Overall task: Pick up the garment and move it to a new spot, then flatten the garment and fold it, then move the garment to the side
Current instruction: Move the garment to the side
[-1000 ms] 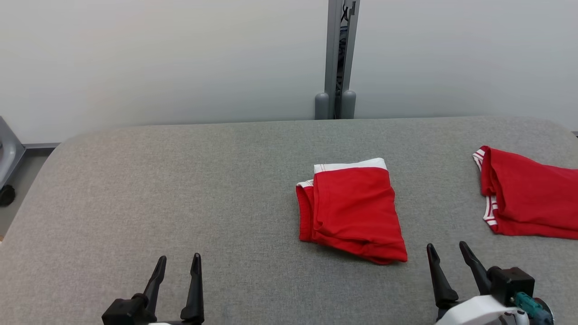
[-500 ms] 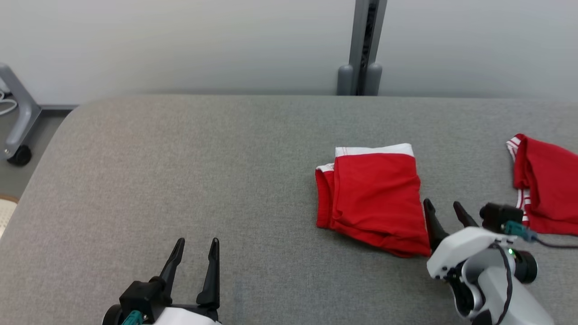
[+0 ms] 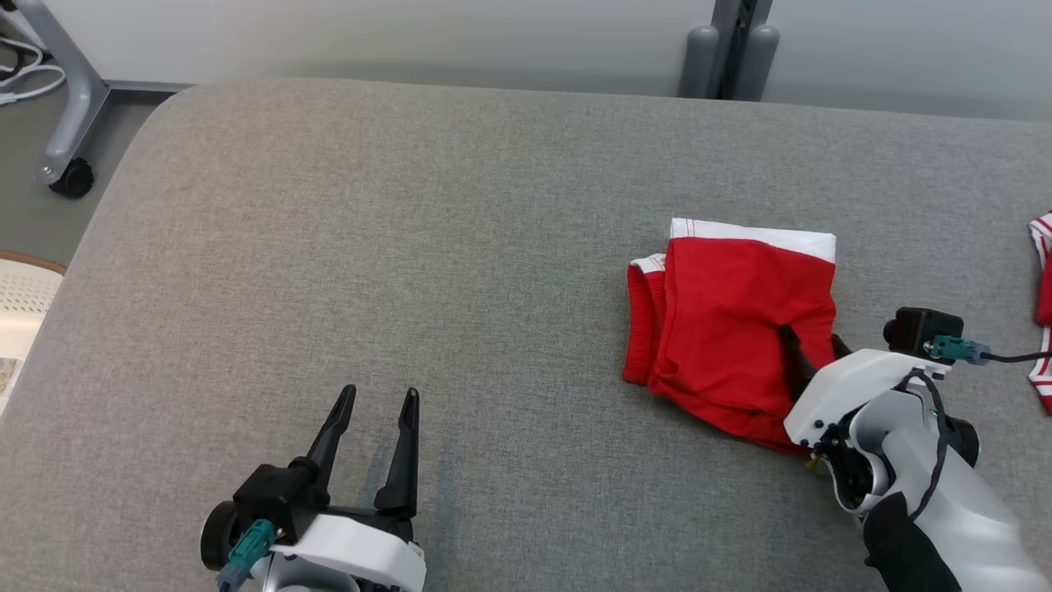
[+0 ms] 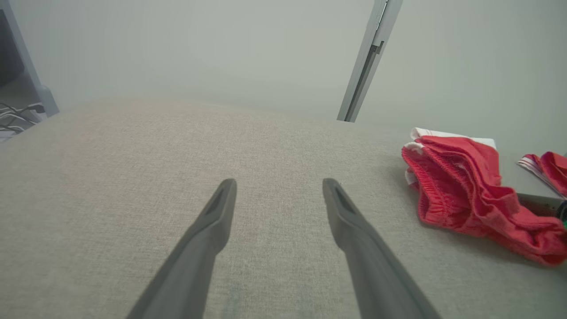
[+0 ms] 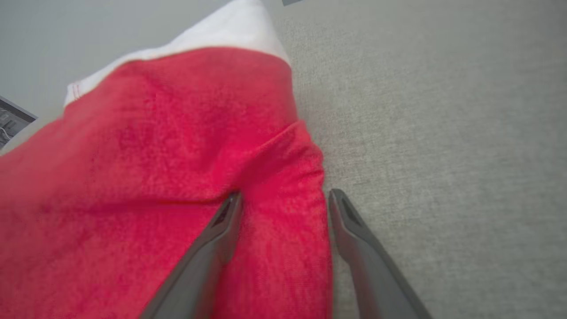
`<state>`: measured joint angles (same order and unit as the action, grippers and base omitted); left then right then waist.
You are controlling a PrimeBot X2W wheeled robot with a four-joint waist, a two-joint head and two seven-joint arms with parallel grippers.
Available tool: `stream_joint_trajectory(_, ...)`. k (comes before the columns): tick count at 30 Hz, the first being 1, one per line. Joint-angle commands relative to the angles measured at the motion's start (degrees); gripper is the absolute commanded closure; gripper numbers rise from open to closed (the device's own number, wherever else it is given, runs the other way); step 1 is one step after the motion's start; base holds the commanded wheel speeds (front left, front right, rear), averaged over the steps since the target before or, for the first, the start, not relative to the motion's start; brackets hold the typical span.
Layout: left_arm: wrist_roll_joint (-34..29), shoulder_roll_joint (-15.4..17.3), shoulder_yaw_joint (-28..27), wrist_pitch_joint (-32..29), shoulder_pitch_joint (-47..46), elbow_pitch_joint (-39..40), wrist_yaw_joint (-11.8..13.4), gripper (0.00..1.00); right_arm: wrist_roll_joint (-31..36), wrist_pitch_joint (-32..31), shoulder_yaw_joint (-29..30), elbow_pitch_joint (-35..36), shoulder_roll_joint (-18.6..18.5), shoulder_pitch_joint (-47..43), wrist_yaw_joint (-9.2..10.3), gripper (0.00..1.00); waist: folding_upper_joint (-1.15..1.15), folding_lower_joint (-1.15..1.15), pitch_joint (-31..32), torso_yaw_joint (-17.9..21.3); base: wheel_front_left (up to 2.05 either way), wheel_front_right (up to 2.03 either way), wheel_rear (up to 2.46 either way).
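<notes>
A folded red fabric garment with a white waistband [image 3: 723,329] lies on the grey fabric-covered worktop [image 3: 411,205], right of the middle in the head view. Its white band is on the far side and its folded layers show along the left edge. The near right corner is hidden behind the white right arm.

The right gripper [image 3: 814,341] is at the garment's right edge, and its jaws stand wide. In the right wrist view, the right gripper [image 5: 285,195] straddles that edge of the garment [image 5: 155,155]. One dark finger [image 5: 221,230] lies over the red cloth, where a crease runs out from its tip. The other finger [image 5: 354,230] is just off the hem, over the bare worktop [image 5: 443,133]. A strip of red cloth sits between the two, but they have not closed on it.

The left gripper [image 3: 380,393] is low over the bare worktop at the lower left, well apart from the garment. Its jaws are also wide and hold nothing. In the left wrist view, the left gripper [image 4: 279,181] points across the worktop [image 4: 133,155], with the garment [image 4: 460,186] off to the right.

A second red garment with white striped trim [image 3: 1042,329] lies at the right edge of the head view, apart from the first. A grey upright post [image 3: 731,41] stands behind the worktop, and a grey wheeled frame leg [image 3: 70,99] stands on the floor at the upper left.
</notes>
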<state>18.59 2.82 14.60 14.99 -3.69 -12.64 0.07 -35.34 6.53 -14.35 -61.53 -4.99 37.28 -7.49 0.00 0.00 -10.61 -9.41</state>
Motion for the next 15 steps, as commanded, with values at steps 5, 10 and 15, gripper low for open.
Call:
stream_joint_trajectory(5,0.1,0.2,-0.3,0.3,-1.2,-0.5,0.2,0.00,-2.7,0.0,-4.7,0.5,0.0,-0.6,-0.01,1.00,0.00,0.00,0.1,0.0,0.00,0.00,0.00)
stream_joint_trajectory(10,-0.1,0.2,-0.3,0.3,-1.2,-0.6,0.3,0.00,-3.1,4.0,-8.2,1.3,-1.7,0.4,-0.01,1.00,0.00,0.00,0.9,0.5,0.00,0.00,0.00)
stream_joint_trajectory(15,-0.5,0.2,-0.4,0.3,-0.7,-0.3,0.3,0.00,-1.6,7.2,-11.3,1.5,-3.4,2.1,0.00,1.00,0.00,0.00,1.4,1.2,0.00,0.00,0.00)
